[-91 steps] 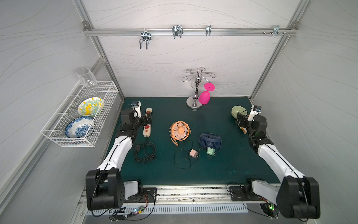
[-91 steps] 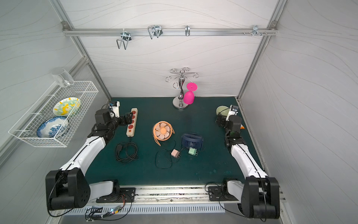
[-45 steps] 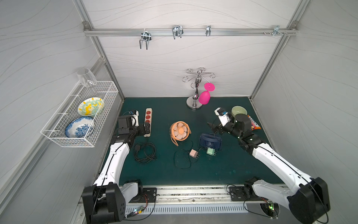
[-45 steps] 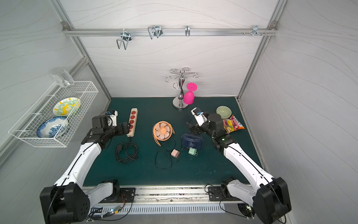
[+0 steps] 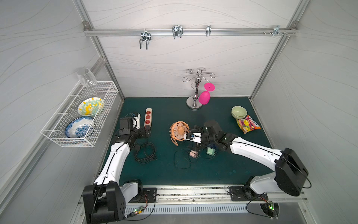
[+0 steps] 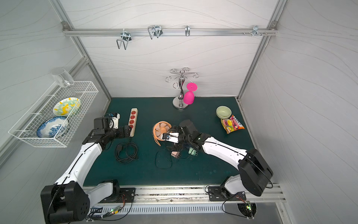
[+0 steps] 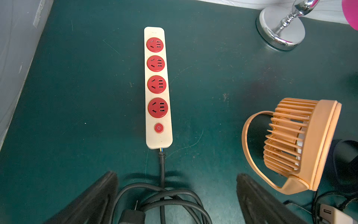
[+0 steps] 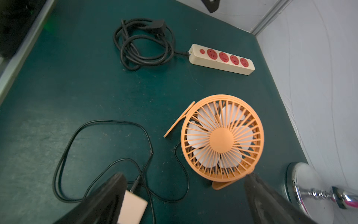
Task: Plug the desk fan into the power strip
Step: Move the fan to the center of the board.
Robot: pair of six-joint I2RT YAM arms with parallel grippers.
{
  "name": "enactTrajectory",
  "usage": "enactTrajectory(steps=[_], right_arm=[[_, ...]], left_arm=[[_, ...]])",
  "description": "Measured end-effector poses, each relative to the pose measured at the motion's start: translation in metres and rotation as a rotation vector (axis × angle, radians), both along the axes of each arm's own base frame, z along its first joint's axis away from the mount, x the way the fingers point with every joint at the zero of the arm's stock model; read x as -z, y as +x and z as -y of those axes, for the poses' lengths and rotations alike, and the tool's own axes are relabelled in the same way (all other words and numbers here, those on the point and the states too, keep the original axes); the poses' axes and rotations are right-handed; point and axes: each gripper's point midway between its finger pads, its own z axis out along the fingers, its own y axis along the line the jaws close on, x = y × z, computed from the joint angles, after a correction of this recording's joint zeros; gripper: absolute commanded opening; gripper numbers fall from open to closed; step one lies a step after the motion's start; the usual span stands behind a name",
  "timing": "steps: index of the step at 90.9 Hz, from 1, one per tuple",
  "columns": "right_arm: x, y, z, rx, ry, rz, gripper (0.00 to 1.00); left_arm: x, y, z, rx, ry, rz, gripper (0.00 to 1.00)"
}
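The left gripper (image 7: pixel 176 175) has its black fingers (image 7: pixel 93 199) spread wide with nothing between them, poised above the coiled black cord (image 7: pixel 162 195) and aimed along the power strip (image 7: pixel 157 87). The left arm stretches forward up the left edge of the mat, elbow low and wrist level. The right gripper (image 8: pixel 185 176) is likewise spread and empty. A pale pink plug adapter (image 8: pixel 133 207) lies just beside one of its fingers, and the orange desk fan (image 8: pixel 221 138) is close by the other. The right arm reaches in from the right, low over the middle of the mat. The strip lies flat on the left side of the dark green mat (image 7: pixel 77 97), its far end toward the back wall. It is a cream bar with rounded corners, four round red sockets and a red button bearing a power symbol (image 7: pixel 159 128). Small print at its far end is too small to read. The fan has a ribbed plastic grille, white blades, a flat loop stand and a thin black cable (image 8: pixel 108 121) leading to the adapter. A chrome stand base (image 7: pixel 280 29) gleams near the back wall.
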Motion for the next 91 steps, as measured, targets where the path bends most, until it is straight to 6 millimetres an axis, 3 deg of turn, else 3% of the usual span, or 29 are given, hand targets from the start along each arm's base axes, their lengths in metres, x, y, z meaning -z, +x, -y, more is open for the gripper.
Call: enactTrajectory(steps=[23, 61, 91], right_arm=[[0.03, 0.024, -0.038, -0.022, -0.075, 0.094, 0.99], [0.058, 0.08, -0.057, 0.077, -0.169, 0.275, 0.99], [0.063, 0.151, -0.071, 0.311, -0.189, 0.364, 0.99]], left_arm=[[0.0, -0.003, 0.022, 0.084, 0.032, -0.01, 1.0], [-0.002, -0.002, 0.014, 0.057, 0.058, -0.002, 1.0], [0.011, -0.001, 0.011, 0.044, 0.063, -0.052, 1.0]])
